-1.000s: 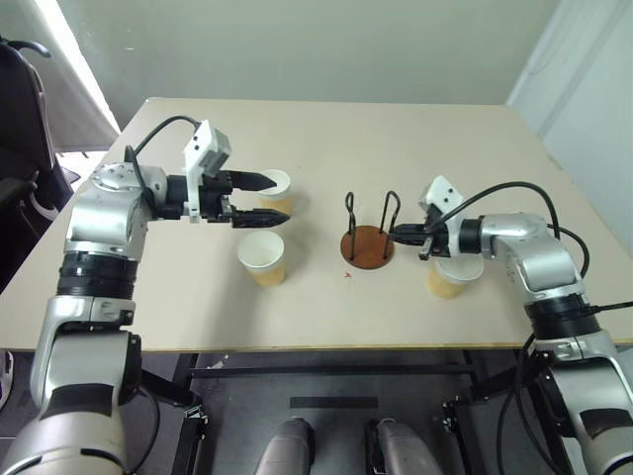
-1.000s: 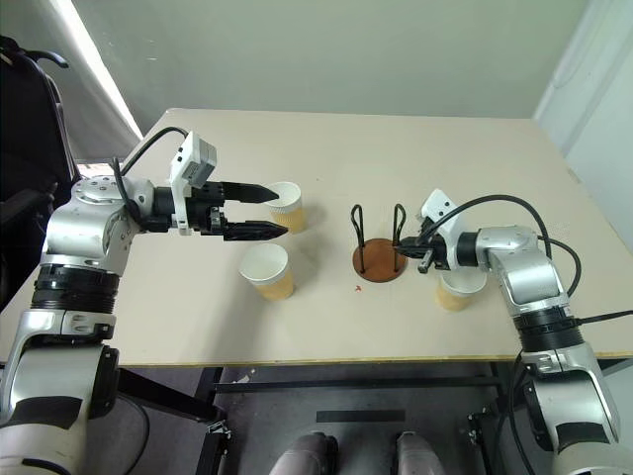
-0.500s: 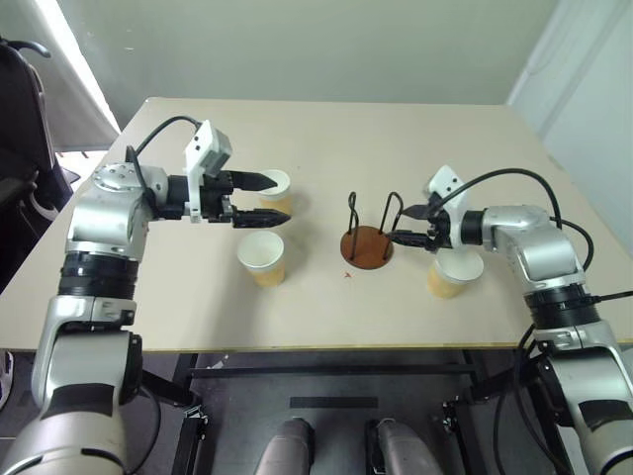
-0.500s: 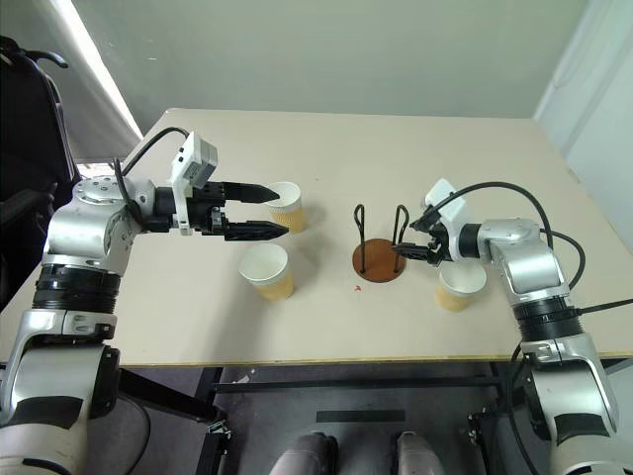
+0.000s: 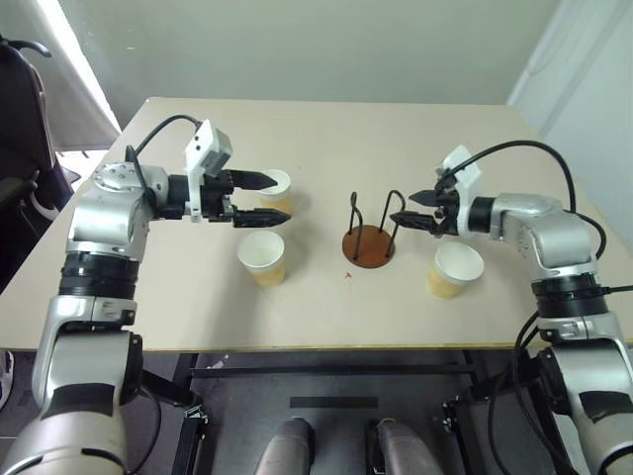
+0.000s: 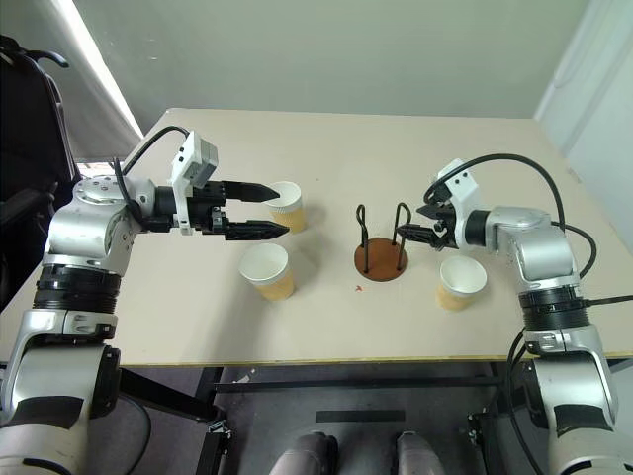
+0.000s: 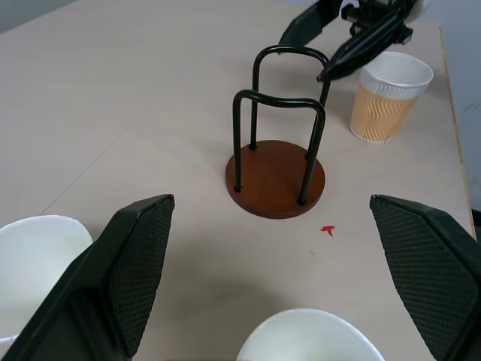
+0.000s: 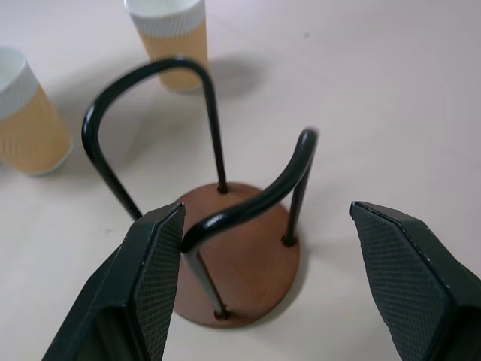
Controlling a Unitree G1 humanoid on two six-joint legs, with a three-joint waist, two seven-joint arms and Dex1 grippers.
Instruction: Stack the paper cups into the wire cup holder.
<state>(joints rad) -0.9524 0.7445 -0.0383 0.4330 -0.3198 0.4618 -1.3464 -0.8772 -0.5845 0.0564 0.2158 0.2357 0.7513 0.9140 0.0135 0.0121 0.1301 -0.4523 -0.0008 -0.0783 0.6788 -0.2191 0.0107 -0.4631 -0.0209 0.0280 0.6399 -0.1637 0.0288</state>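
Wire cup holder (image 5: 369, 237): stands upright mid-worktop on its round rust-brown base, empty. Long axis vertical; the two black loops rise side by side, arches at top, open ends pinned into the disc. The gap between them faces up, ready to take a cup from above.

Change noted: a second ago the right pincer (image 5: 414, 210) was clenched low beside the holder's base, over the near-right cup; it has since released and lifted, and now hangs spread just beside the right-hand loop, grasping nothing. Judged meaning: a nudge or adjustment of the stand is finished and stacking proper has not begun.

Paper cups, three, all upright, mouths up, none in the holder:
- one (image 5: 455, 269) right of the holder, near the front edge, standing free below the right pincer;
- one (image 5: 262, 257) left of the holder, standing free;
- one (image 5: 276, 189) farther back on the left, just beyond the left pincer's tips.

Left pincer (image 5: 265, 199): spread wide, level, pointing toward the holder, unmoved, grasping nothing.

Worktop (image 5: 326, 139): pale, otherwise bare.
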